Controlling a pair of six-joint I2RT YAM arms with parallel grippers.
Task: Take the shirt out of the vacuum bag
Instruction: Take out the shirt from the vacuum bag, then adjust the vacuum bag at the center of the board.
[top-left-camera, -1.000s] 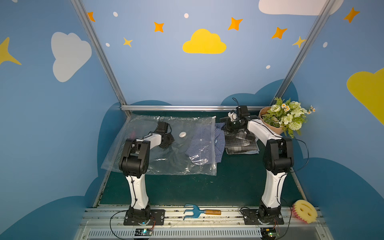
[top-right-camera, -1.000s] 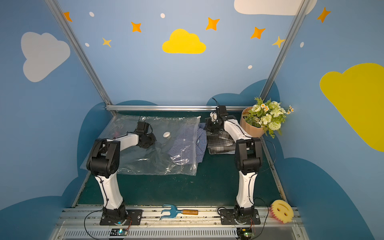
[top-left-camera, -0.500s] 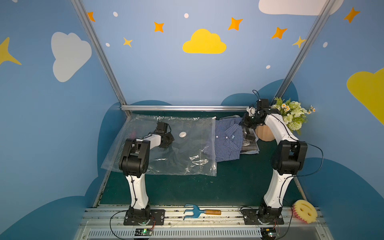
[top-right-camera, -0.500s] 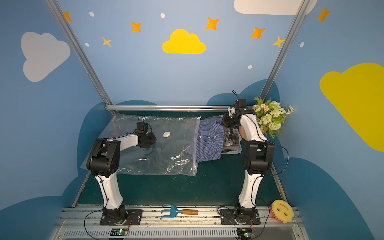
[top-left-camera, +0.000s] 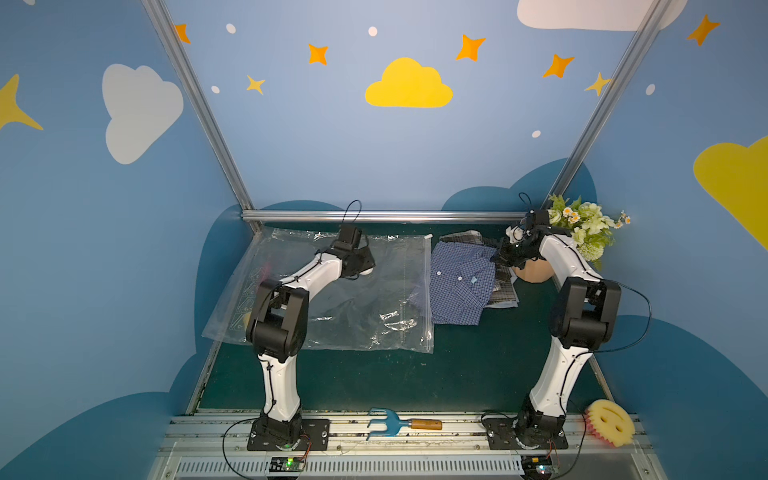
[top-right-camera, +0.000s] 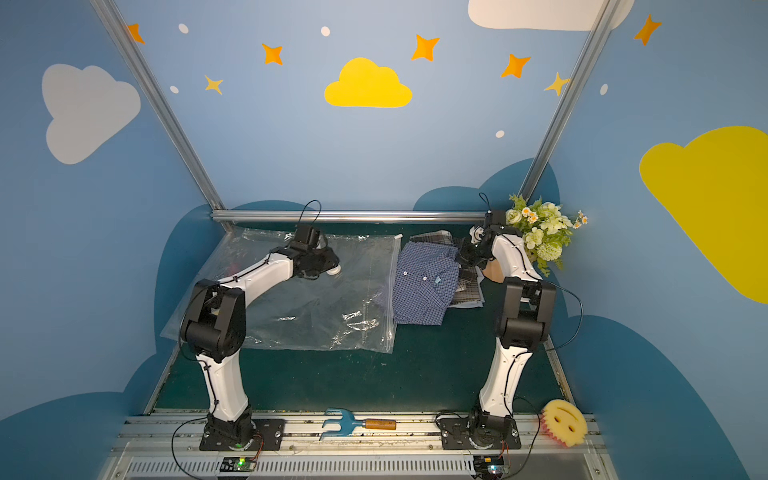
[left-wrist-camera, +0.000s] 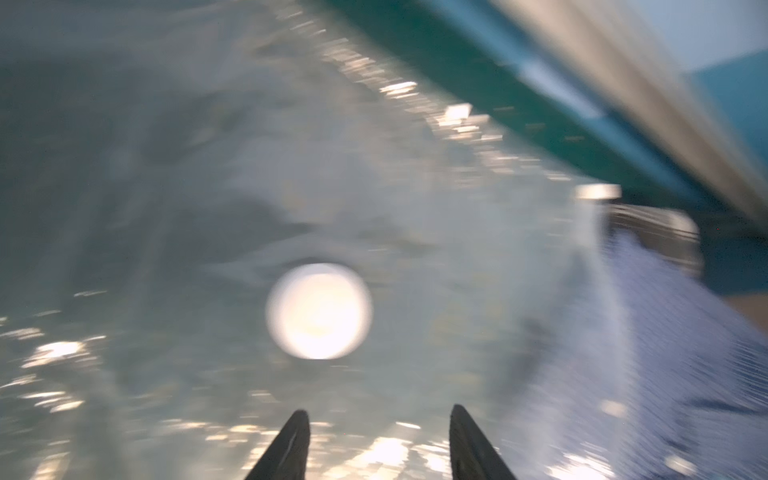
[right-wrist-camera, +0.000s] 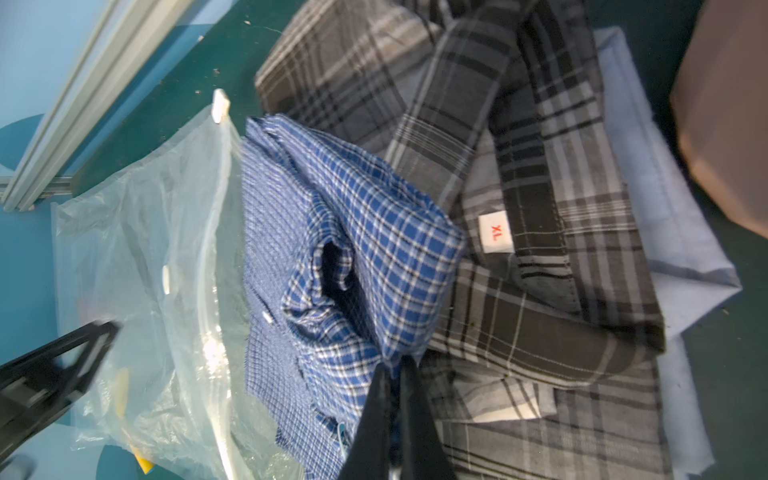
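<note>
teal plastic and a wooden handle come first: a hand rake (top-left-camera: 401, 424) lies on the front rail (top-left-camera: 457, 417), a yellow sponge (top-left-camera: 611, 422) at its right end, both well apart from the work. past the arm bases the vacuum bag (top-left-camera: 332, 316) lies flat and crinkled on the green mat (top-left-camera: 457, 382), its zip edge (top-left-camera: 428, 299) turned toward the right arm and the white slider clip (top-left-camera: 428, 236) at the far end of that edge. the left gripper (left-wrist-camera: 378, 411) hangs over the bag just short of the round white valve (left-wrist-camera: 319, 311); in the blurred left wrist view its fingers (left-wrist-camera: 291, 444) stand apart with nothing between them, so it is released. just beyond the mouth the blue checked shirt (top-left-camera: 461, 286) is almost wholly outside, draped over a pile of grey plaid shirts (right-wrist-camera: 519, 208), though in both top views one corner shows through the plastic at the zip edge. the right gripper (right-wrist-camera: 392, 368) is clenched on a fold of that blue cloth at the shirt's far right edge, close beside the flower pot (top-left-camera: 534, 272). my reading is that the pull-out is in its last stretch. the next move calls for carrying the pinched cloth further from the mouth until the trailing corner slips free, then letting go; with the left fingers off the plastic the bag may drag along, so a fresh hold-down would help.
</note>
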